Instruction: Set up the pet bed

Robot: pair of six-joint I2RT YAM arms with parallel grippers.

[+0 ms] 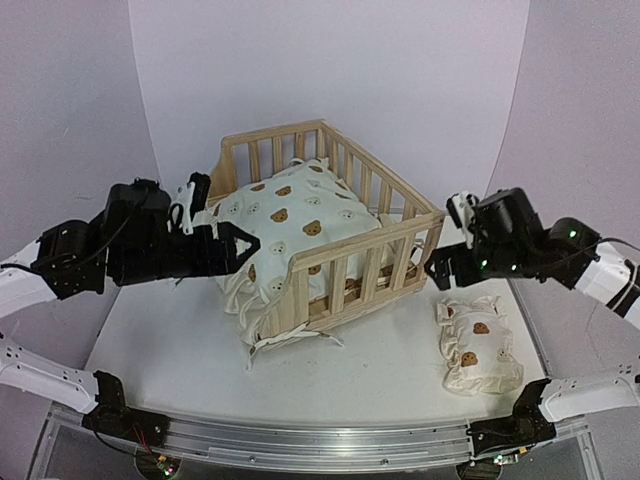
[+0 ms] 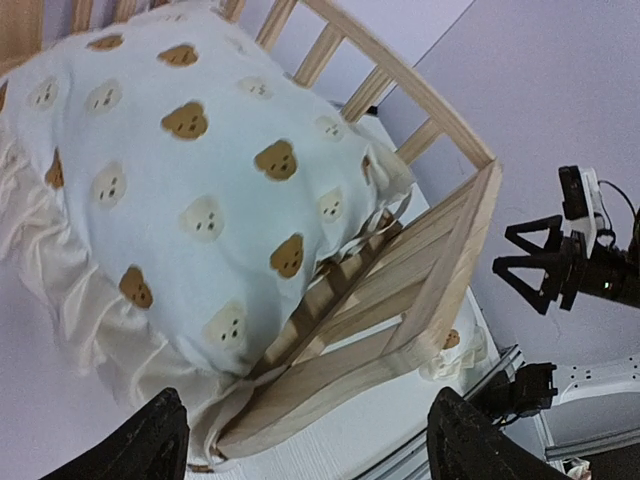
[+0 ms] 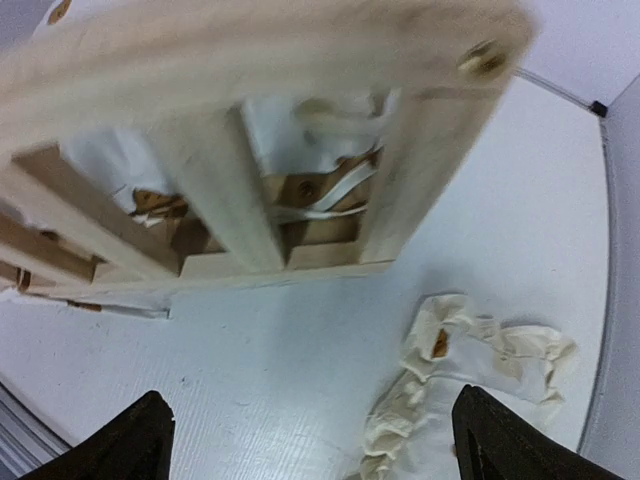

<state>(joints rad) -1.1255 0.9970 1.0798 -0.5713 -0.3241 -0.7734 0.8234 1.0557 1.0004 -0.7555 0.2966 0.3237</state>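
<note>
Though the pillow (image 1: 478,350) lies just nearer than the pet bed's (image 1: 370,238) right front corner, it is gripped by neither arm. Bed is flanked:

- left gripper (image 1: 225,230) at its open side, close by the overhanging cushion (image 1: 290,225)
- right gripper (image 2: 528,257) just off that corner

Both jaws are spread, nothing held. Long axis is set near-to-far.

No writing, label, brand, number or sign can be read in any of the views.
</note>
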